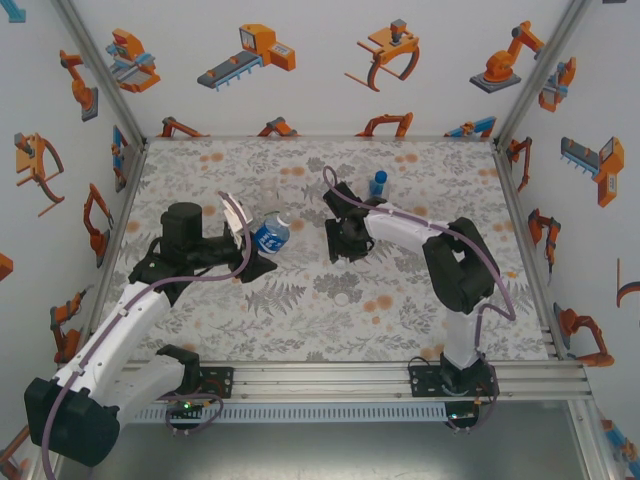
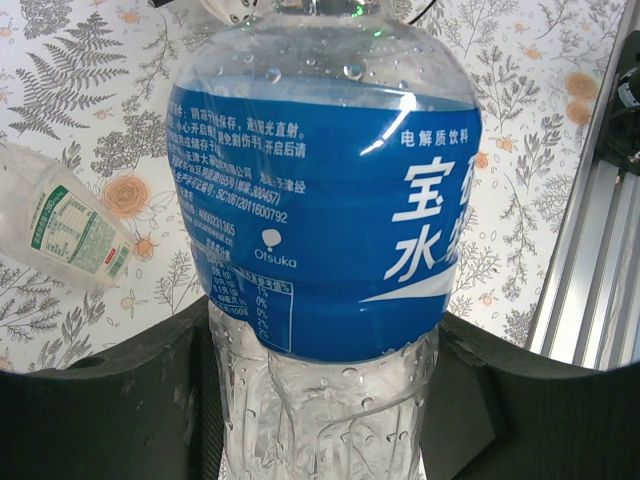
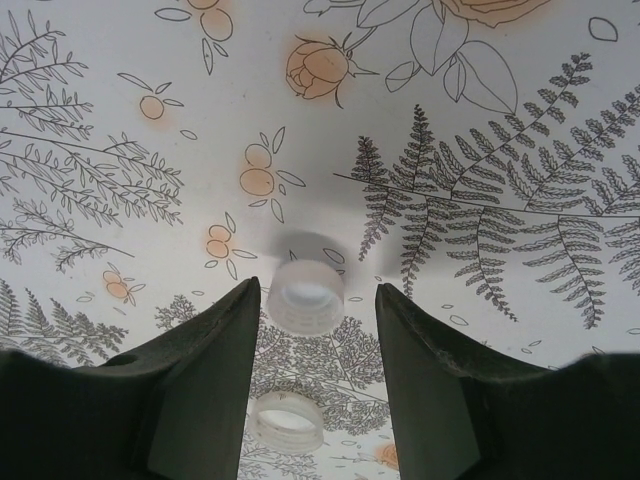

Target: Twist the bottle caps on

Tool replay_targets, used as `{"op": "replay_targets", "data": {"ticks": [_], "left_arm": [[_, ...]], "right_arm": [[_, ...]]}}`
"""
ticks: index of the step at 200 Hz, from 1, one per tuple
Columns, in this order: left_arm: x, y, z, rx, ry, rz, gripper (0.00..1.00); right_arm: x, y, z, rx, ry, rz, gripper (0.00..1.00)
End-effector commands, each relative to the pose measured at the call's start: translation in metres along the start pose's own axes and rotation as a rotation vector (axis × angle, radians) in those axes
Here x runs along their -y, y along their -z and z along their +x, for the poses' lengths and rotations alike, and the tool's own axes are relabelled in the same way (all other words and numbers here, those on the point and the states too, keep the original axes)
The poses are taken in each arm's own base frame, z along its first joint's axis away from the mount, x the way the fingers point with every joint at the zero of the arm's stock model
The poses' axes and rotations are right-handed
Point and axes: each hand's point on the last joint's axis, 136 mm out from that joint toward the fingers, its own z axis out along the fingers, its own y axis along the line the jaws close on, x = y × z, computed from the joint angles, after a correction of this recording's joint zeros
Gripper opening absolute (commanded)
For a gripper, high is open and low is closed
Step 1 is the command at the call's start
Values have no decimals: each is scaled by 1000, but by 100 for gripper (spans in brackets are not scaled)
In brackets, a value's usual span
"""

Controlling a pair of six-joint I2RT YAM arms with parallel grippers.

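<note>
The left claw (image 2: 320, 400) is shut tight on the clear bottom part of the blue water bottle (image 2: 320, 220). Another bottle (image 2: 70, 225) stands upright nearby. The right claw (image 3: 318, 300) has its fingers a little apart. A white cap (image 3: 303, 293) shows in the gap, not touched. A second cap (image 3: 287, 420) lies just beside it.

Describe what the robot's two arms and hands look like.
Both arms, the left arm and the right arm, have white tubular links joined by bulky black joints. A thin purple cable loops along each. The left hand and right hand each have two matte black, wedge-shaped fingers. Black bases are bolted to a silver rail.
</note>
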Motion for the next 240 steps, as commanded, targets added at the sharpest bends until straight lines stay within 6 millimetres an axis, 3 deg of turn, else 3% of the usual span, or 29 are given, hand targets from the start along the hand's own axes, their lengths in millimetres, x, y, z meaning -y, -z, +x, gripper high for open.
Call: {"op": "replay_targets", "data": {"ticks": [1,50,116,240], "left_arm": [[3,3,-13,25,-32,21,0],[2,3,-14,24,-30,22,0],[3,2,-14,25,-27,28,0],[3,3,-15,27,-30,26,0]], "right_arm": [[4,-6,9,-34,12,30,48],[4,-7,12,-39,5,24,44],[-10,25,-8,32,8,-31,44],[-10,9,4,-14,-15,-49,41]]}}
